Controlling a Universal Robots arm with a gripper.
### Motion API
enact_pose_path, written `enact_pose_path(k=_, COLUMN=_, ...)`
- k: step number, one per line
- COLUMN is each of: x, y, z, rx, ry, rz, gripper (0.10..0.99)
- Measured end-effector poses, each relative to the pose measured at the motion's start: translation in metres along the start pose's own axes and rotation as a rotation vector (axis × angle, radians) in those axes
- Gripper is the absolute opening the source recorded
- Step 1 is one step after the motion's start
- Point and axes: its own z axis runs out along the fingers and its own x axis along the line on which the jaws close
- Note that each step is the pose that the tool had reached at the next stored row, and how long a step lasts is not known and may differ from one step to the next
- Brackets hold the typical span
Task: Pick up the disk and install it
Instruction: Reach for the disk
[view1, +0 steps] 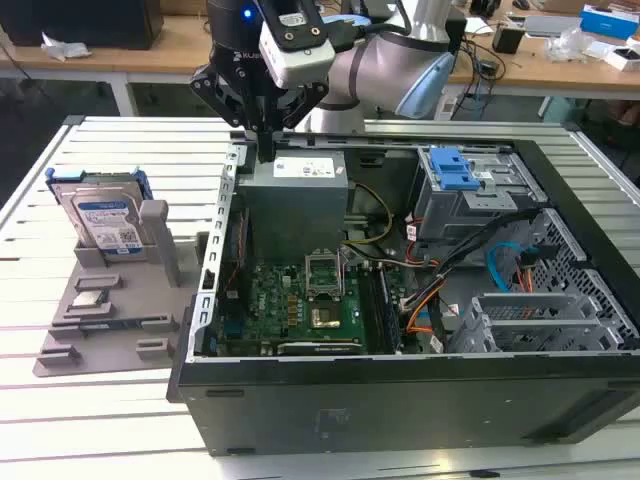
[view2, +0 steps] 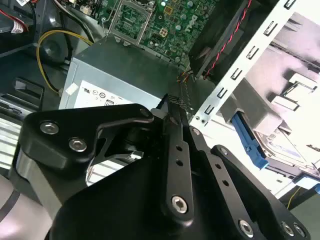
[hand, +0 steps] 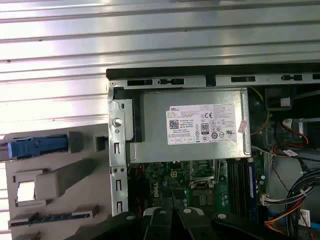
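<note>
The disk (view1: 105, 218), a silver drive with a white-and-blue label in a blue bracket, stands tilted in a grey holder (view1: 110, 325) on the exterior view's left, outside the computer case. Both wrist views catch it edge-on with its blue bracket: disk (view2: 280, 147) and disk (hand: 37, 147). My gripper (view1: 265, 150) hangs over the case's back left corner, beside the power supply (view1: 298, 178) and well apart from the disk. Its fingers are shut with nothing between them, as the second wrist view shows at the gripper (view2: 170, 106).
The open computer case (view1: 400, 385) holds a green motherboard (view1: 300, 300), bundled cables (view1: 470, 260) and a drive cage with a blue latch (view1: 455, 172). A small silver chip (view1: 90, 299) lies on the grey holder. The slatted metal table (view1: 100, 420) surrounds everything.
</note>
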Motion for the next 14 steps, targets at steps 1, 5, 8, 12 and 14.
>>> enact_pose_path(k=1, x=0.0021, y=-0.0002, z=-0.0001, rx=0.0, ry=0.0, rz=0.0, gripper=0.102)
enact_pose_path(k=5, x=0.0143, y=-0.0011, z=-0.0004, rx=0.0, ry=0.0, rz=0.0, gripper=0.102)
enact_pose_path(k=8, x=0.0203, y=-0.0015, z=-0.0005, rx=0.0, ry=-0.0001, rz=0.0, gripper=0.102)
enact_pose_path(k=12, x=0.0319, y=-0.0024, z=-0.0009, rx=0.0, ry=0.0, rz=0.0, gripper=0.102)
enact_pose_path(k=14, x=0.0381, y=-0.0028, z=-0.001, rx=0.0, ry=0.0, rz=0.0, gripper=0.102)
